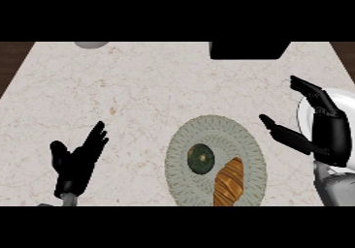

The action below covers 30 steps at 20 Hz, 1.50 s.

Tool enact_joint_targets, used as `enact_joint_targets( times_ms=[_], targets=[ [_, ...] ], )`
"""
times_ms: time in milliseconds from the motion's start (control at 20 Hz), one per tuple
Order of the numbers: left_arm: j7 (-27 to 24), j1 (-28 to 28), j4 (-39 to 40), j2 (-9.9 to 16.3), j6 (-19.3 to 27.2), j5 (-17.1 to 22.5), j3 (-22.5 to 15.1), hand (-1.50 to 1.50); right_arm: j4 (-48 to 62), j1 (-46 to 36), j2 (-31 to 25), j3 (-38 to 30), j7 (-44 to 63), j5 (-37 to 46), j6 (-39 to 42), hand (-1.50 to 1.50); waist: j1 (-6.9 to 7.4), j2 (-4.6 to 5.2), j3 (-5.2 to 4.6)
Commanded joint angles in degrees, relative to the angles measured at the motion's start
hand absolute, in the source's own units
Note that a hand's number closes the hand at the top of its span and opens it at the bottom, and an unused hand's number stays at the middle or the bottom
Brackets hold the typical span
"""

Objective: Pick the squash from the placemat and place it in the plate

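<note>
The squash (pixel 200 158) is a dark green round fruit lying on the left part of a round grey patterned placemat (pixel 209 127) at the counter's lower middle. A white plate (pixel 350 101) sits at the right edge, mostly covered by my right hand (pixel 330 135). That hand is open, fingers straight and pointing up-left, thumb stretched toward the placemat, holding nothing. It is to the right of the squash and apart from it. My left hand (pixel 76 162) rests open at the lower left, fingers up, well left of the placemat.
A brown loaf of bread (pixel 229 181) lies on the placemat just right of and below the squash. A black object (pixel 248 50) stands at the counter's far edge, and a grey round thing (pixel 91 44) shows at the top left.
</note>
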Motion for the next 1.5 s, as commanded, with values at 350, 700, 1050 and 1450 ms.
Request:
enact_joint_targets(
  times_ms=[350, 700, 1050, 1450],
  targets=[
    [2.08, -2.63, 2.24, -1.90, -1.48, -0.94, 2.15, 0.00, -9.60, 4.97, -12.75, 7.53, 16.89, 13.18, 8.91, -1.50, -0.20, -0.18, -0.15],
    [1.72, -1.87, 2.90, -3.09, -1.11, -1.86, 2.19, 0.00, -22.20, 1.68, -17.08, 15.67, 38.05, 21.08, 17.02, -1.50, -0.13, -0.28, -0.05],
    [1.96, 0.88, -0.80, -2.73, -1.48, -3.97, 1.36, 0.00, -19.29, -6.43, -4.74, 27.23, 55.64, 34.70, 19.69, -1.50, 0.83, -0.17, 0.02],
    [2.85, 3.46, -3.46, -3.58, -2.91, -4.98, 3.18, 0.00, -14.11, -5.72, 3.20, 26.76, 60.28, 40.79, 25.69, -1.50, 0.53, -0.18, 0.07]
  ],
)
